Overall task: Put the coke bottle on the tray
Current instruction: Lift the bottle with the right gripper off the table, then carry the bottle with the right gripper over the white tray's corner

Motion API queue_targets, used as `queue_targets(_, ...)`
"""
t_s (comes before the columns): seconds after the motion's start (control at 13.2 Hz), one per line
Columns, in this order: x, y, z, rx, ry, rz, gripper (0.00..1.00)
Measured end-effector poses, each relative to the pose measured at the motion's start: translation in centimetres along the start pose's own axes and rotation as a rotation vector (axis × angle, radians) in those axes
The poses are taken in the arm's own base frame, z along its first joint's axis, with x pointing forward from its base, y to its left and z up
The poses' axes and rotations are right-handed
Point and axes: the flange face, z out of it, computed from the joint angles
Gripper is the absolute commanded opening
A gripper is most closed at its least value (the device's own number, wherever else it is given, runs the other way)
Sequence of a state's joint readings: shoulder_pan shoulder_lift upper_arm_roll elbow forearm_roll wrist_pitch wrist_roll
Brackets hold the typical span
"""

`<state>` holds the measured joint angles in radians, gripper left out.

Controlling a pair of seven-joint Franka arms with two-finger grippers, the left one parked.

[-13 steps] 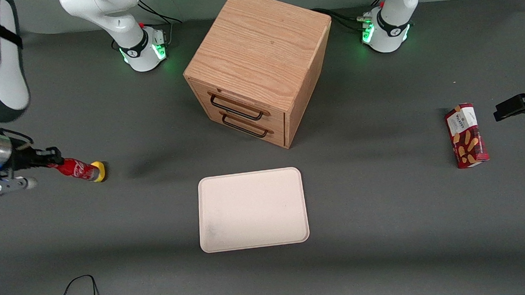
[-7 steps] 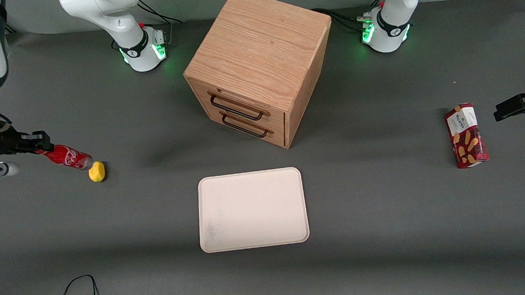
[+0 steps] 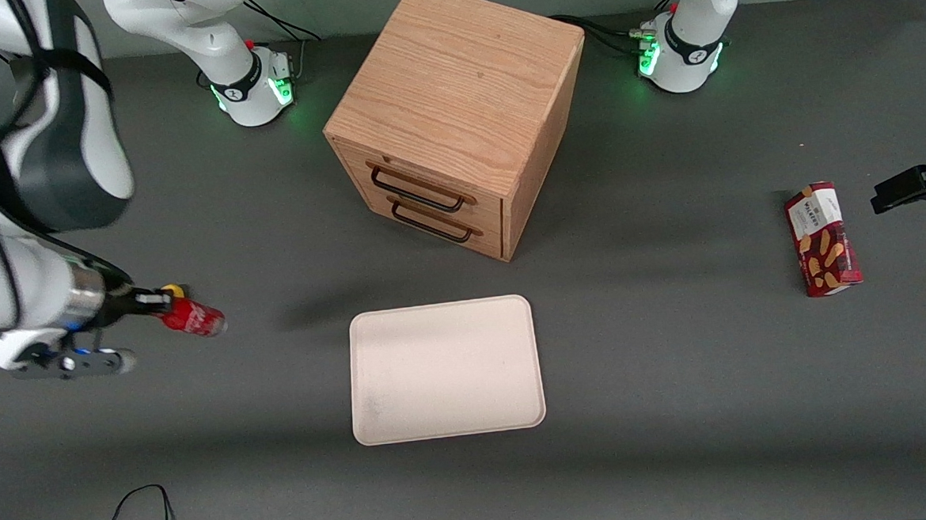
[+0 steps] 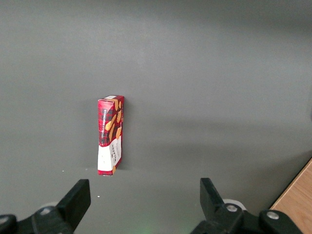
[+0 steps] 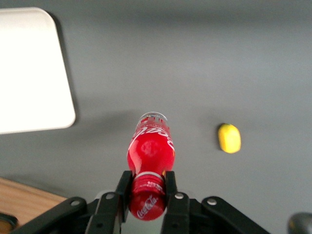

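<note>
The coke bottle [image 3: 190,317] [image 5: 150,151], small and red with white script, hangs in the air with its clear base pointing toward the tray. My gripper [image 3: 156,301] [image 5: 147,187] is shut on its red cap and neck. The cream-white tray [image 3: 445,368] [image 5: 30,73] lies flat on the grey table in front of the wooden drawer box, toward the parked arm's end from the bottle, with a stretch of bare table between them.
A yellow lemon-like lump [image 3: 171,290] [image 5: 229,138] lies on the table just under the gripper. The wooden drawer box [image 3: 455,114] stands farther from the front camera than the tray. A red biscuit box [image 3: 822,239] [image 4: 110,134] lies toward the parked arm's end.
My gripper has lifted the bottle off the table, swung back over the lemon-like lump and carried the bottle toward the tray.
</note>
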<state>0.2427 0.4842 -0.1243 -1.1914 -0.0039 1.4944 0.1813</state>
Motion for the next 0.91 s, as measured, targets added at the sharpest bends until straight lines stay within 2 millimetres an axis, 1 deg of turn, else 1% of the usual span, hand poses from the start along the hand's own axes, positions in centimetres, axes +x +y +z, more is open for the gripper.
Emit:
queue_targets(0.15,1.9,-4.2,1.3,0.014,0.013,0.053,0.0)
queue_targets(0.3,3.5,-7.4,2.3,0.045,0.046,0.1,0.0)
queue_targets(0.46,4.7,-9.8,3.1,0.088,0.096,0.131,0.0)
queue_targets(0.68,6.2,-12.5,5.0,0.143,0.15,0.126,0.0)
queue_targets(0.91,7.2,-15.3,7.5,0.176,0.186,0.117,0.0)
